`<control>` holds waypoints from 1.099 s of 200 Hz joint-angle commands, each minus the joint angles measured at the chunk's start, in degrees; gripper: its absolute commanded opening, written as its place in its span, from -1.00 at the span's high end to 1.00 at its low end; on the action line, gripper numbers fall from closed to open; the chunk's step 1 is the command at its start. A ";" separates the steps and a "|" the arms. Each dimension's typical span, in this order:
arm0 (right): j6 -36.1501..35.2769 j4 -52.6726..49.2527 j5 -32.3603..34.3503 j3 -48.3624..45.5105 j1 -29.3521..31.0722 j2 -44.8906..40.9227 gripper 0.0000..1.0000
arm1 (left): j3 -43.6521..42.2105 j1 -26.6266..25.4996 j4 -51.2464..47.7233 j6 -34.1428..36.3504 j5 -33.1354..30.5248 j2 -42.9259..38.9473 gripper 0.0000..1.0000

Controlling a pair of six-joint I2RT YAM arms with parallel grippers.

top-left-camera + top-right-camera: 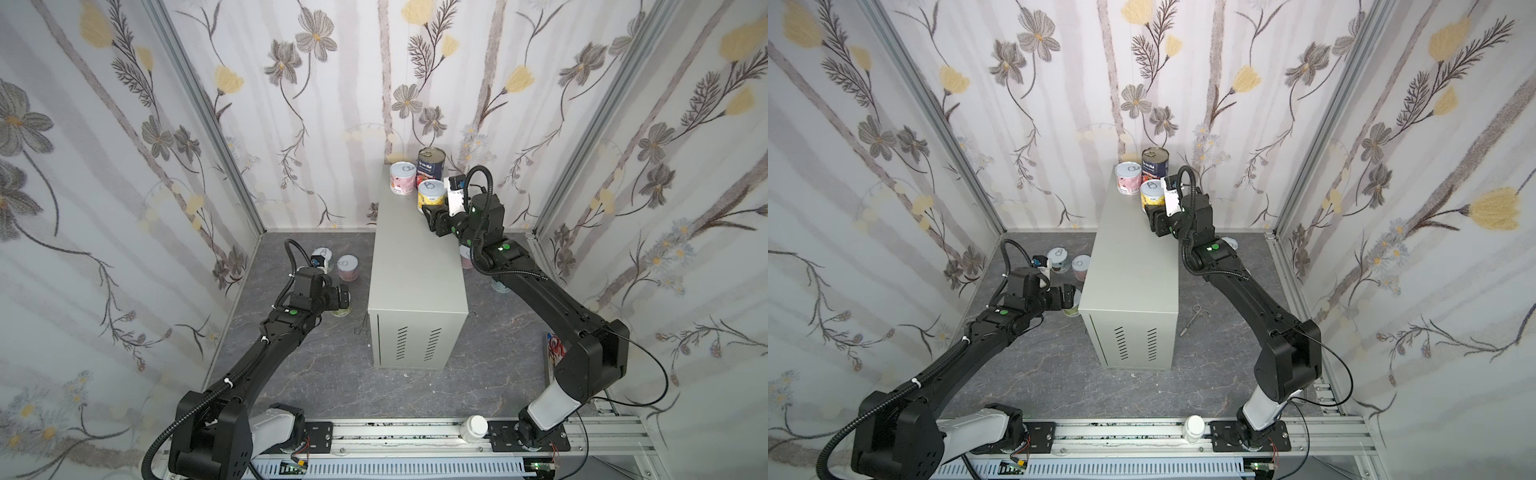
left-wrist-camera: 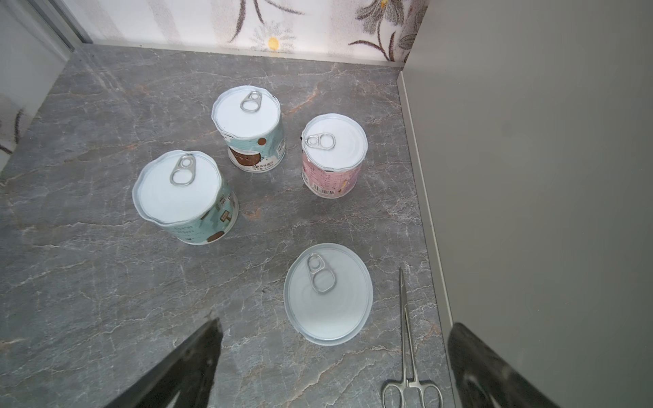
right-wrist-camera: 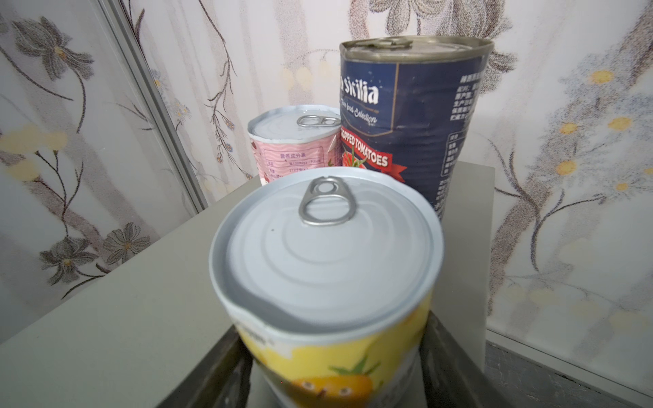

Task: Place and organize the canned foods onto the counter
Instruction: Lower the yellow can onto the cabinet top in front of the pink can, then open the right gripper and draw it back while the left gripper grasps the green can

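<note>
The yellow can is clamped by the right fingers at the far end of the worktop, just beside the pink can and tomato can. The left fingers are held apart above a pale-lidded can on the floor.

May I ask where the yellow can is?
In both top views the yellow can sits at the counter's far right, in the right gripper, before the tomato can.

The dark grey marbled floor carries the tall light-grey metal box at its middle, with four short pale-lidded cans and slim steel scissors just left of it, while the box's flat top bears, at its far end, a pink-labelled short can, a tall dark-blue tomato can and a yellow-labelled short can.
</note>
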 commanded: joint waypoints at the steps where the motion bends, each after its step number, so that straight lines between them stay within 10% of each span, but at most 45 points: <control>1: 0.66 -6.00 -0.87 -0.71 -0.05 0.21 -0.38 | 0.05 0.06 0.05 -2.08 0.05 0.70 -1.00; 220: -0.29 -3.53 0.45 -14.29 -0.14 -17.15 -0.84 | 7.35 -0.25 -1.04 -7.39 2.37 19.23 -1.00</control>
